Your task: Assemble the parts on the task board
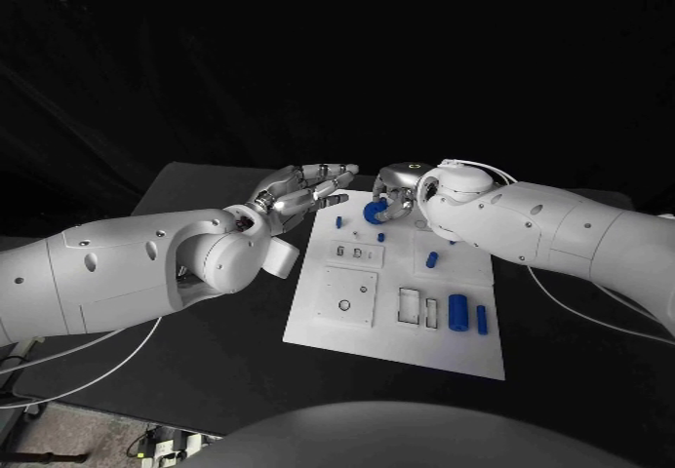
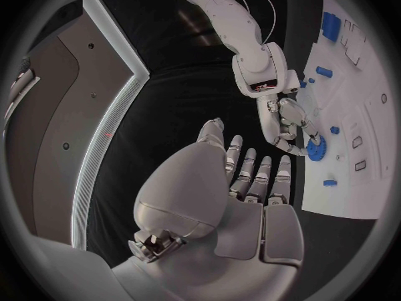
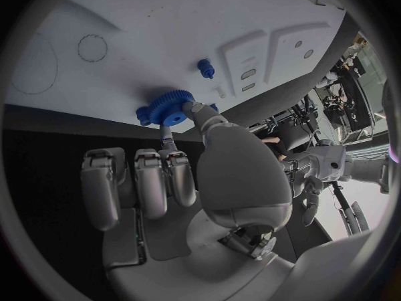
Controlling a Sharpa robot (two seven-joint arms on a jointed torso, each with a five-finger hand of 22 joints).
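The white task board (image 1: 401, 336) lies in the middle of the black table. My right hand (image 1: 401, 192) is over the board's far end and pinches a blue gear (image 1: 377, 212) between thumb and a finger. The right wrist view shows the gear (image 3: 167, 108) at the board's edge (image 3: 167, 27), near a small blue peg (image 3: 204, 67). My left hand (image 1: 302, 195) hovers just off the far left corner, fingers spread, holding nothing. In the left wrist view its flat fingers (image 2: 259, 174) point toward the right hand (image 2: 288, 124) and the gear (image 2: 316, 148).
Small blue pegs (image 1: 339, 221) (image 1: 381, 236) (image 1: 432, 259) stand on the board's far half. Two blue cylinders (image 1: 457, 312) (image 1: 481, 319) lie near its right edge beside rectangular slots (image 1: 410, 304). A round hole (image 1: 346, 305) sits in a raised plate at the left.
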